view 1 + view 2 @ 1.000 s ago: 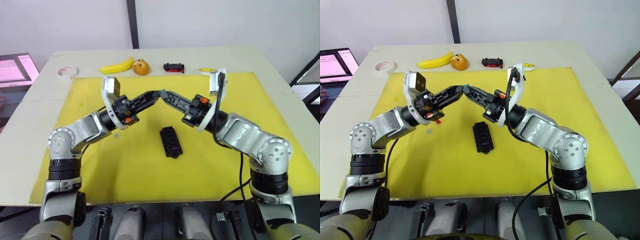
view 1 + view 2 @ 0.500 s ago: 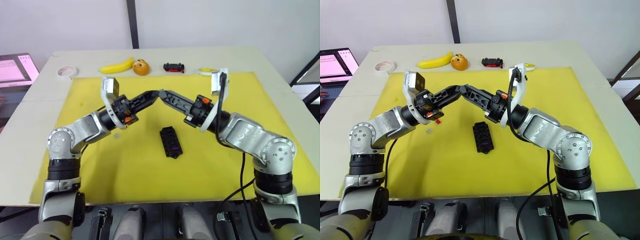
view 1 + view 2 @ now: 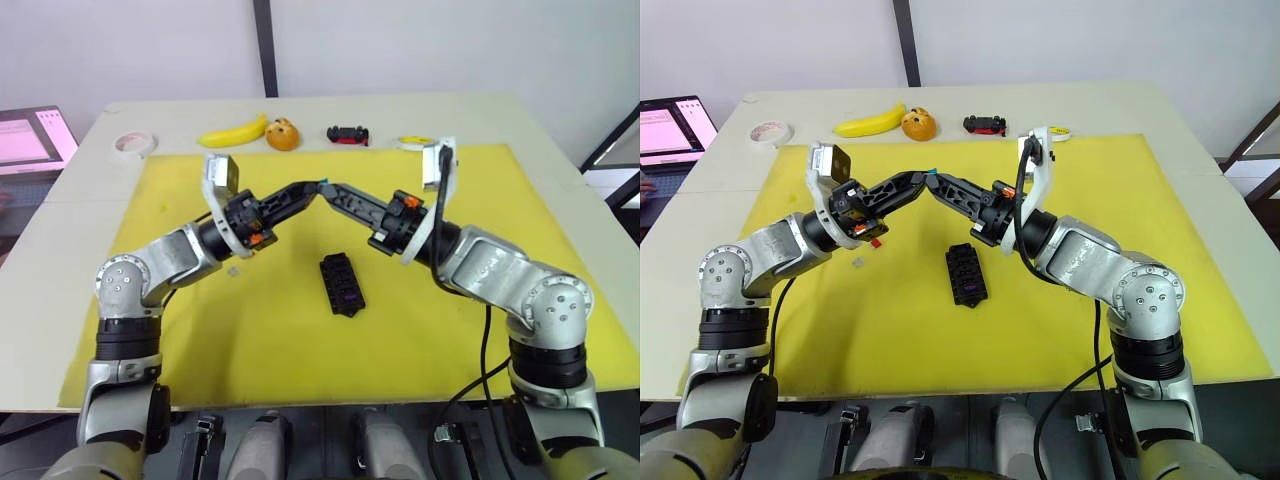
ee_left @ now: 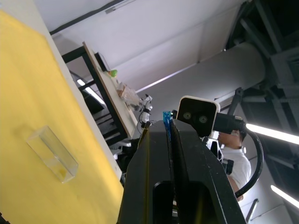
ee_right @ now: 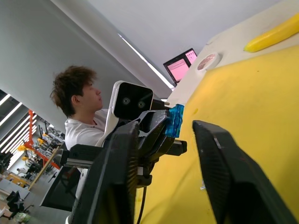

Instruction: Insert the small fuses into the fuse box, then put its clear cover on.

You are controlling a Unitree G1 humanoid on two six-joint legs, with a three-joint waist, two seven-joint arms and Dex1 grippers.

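Observation:
The black fuse box (image 3: pixel 341 284) lies mid-mat on the yellow mat (image 3: pixel 300 340), with a purple fuse (image 3: pixel 347 297) seated in a slot. My left gripper (image 3: pixel 317 188) is raised above the mat behind the box, shut on a small teal-blue fuse (image 4: pixel 166 117). My right gripper (image 3: pixel 327 187) meets it tip to tip. Its fingers (image 5: pixel 122 154) are open on either side of that fuse (image 5: pixel 176 120). A grey fuse (image 3: pixel 233 270) lies on the mat under my left arm. The clear cover (image 4: pixel 51 152) rests flat on the mat.
Along the table's far edge sit a white tape roll (image 3: pixel 133 145), a banana (image 3: pixel 233 131), an orange ball (image 3: pixel 283 134), a small black-and-red toy car (image 3: pixel 347 133) and a yellow-white item (image 3: pixel 413 141). A laptop (image 3: pixel 25 140) stands far left. A person (image 5: pixel 81 107) stands by the table.
My right gripper drew back a little, then opened its fingers wider, so the teal fuse shows at the tips again. The left arm held still.

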